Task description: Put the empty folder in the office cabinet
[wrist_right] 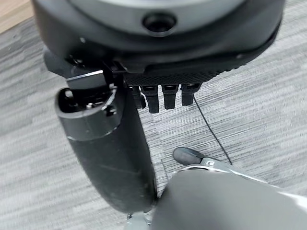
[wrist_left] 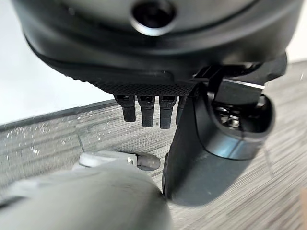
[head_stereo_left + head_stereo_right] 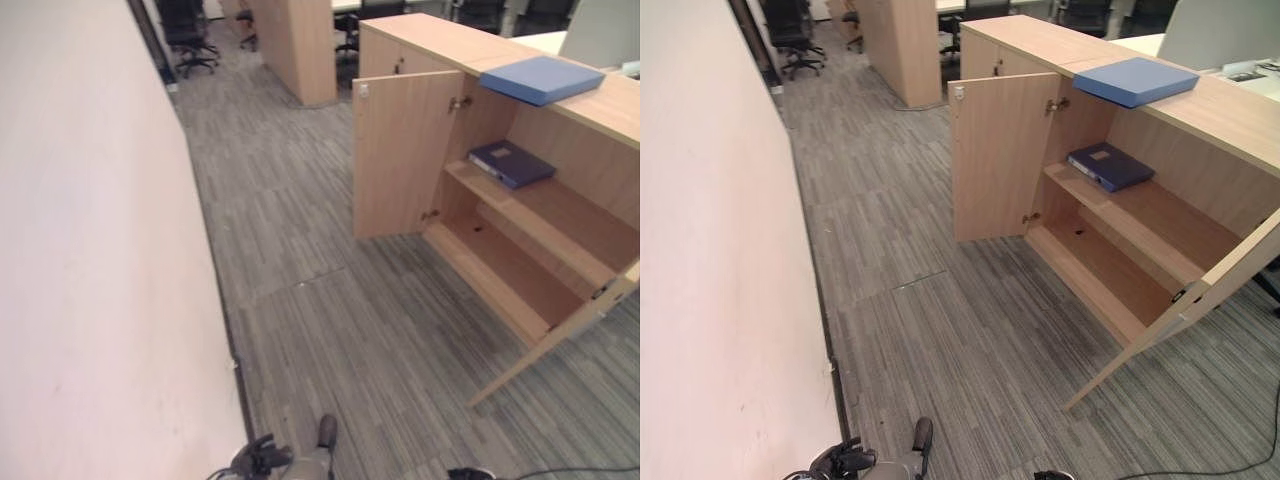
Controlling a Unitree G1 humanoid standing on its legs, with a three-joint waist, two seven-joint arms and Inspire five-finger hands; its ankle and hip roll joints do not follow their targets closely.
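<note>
The light blue folder (image 3: 541,78) lies flat on top of the office cabinet (image 3: 440,35), near the cabinet's front edge and above the open compartment, with one corner reaching just past that edge. Neither hand is on it.

Inside the cabinet, a dark blue binder (image 3: 511,163) lies flat on the middle shelf (image 3: 540,215), toward the end of the shelf nearest the hinged left door (image 3: 400,150). That door stands swung wide open, its inner face turned to the compartment. The bottom shelf (image 3: 500,270) under the binder's shelf is bare wood. The right door (image 3: 560,335) is open too and leans out across the front of the cabinet over the grey striped carpet (image 3: 330,300).

The left hand (image 2: 211,139) hangs low over the carpet, well apart from the cabinet, its fingers (image 2: 146,110) hanging straight and relaxed, holding nothing. The right hand (image 1: 110,158) hangs likewise over the carpet, fingers (image 1: 165,98) straight and loose, also holding nothing.

A pale wall (image 3: 90,250) runs along the carpet on the side away from the cabinet. Beyond the cabinet's far end stand a wooden partition (image 3: 300,45) and black office chairs (image 3: 188,35).
</note>
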